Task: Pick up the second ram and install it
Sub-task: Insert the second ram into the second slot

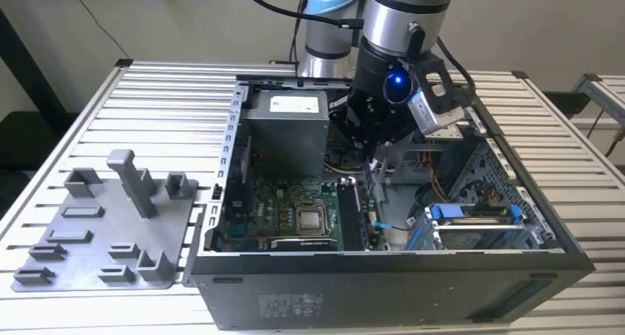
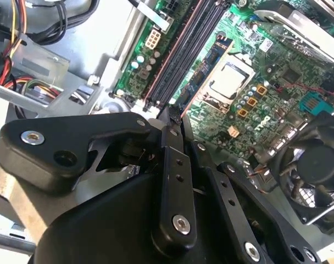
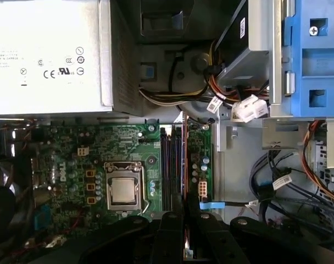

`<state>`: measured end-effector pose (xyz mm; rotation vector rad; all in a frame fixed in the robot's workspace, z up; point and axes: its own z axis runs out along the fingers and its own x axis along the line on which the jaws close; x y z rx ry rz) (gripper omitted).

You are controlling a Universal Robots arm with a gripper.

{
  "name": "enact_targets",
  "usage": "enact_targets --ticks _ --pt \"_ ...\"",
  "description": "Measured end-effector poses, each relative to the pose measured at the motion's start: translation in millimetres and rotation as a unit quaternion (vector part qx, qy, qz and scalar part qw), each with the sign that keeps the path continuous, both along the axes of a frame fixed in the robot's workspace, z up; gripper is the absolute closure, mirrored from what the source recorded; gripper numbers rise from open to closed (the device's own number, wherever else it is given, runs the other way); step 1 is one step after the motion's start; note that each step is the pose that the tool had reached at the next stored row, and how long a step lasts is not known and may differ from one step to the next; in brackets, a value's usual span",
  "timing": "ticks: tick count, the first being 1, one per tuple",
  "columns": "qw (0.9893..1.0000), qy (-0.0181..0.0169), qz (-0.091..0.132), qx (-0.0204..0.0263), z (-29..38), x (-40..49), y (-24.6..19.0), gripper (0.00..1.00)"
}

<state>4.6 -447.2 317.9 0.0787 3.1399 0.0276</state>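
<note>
- My gripper sits inside the open computer case, low over the motherboard, just beside the power supply toward the exterior view's right
- In the first wrist view I see the second ram edge-on, a thin strip running from between the fingers along the black memory slots; fingers look clamped on the second ram
- Whether the stick is seated in a slot or just above it, I cannot tell
- CPU socket lies beside the slots
- Gray tray sits on the table, outside the case at the exterior view's left; no stick visible on it
</note>
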Motion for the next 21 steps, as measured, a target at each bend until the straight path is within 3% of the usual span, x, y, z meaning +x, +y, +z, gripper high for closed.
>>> enact_targets --ticks 7,21 --pt "1.0000 0.0000 0.000 0.0000 -5.1 0.0 0.0 0.86" --pt "1.0000 0.0000 0.000 -0.0008 -7.2 -0.4 0.3 0.86"
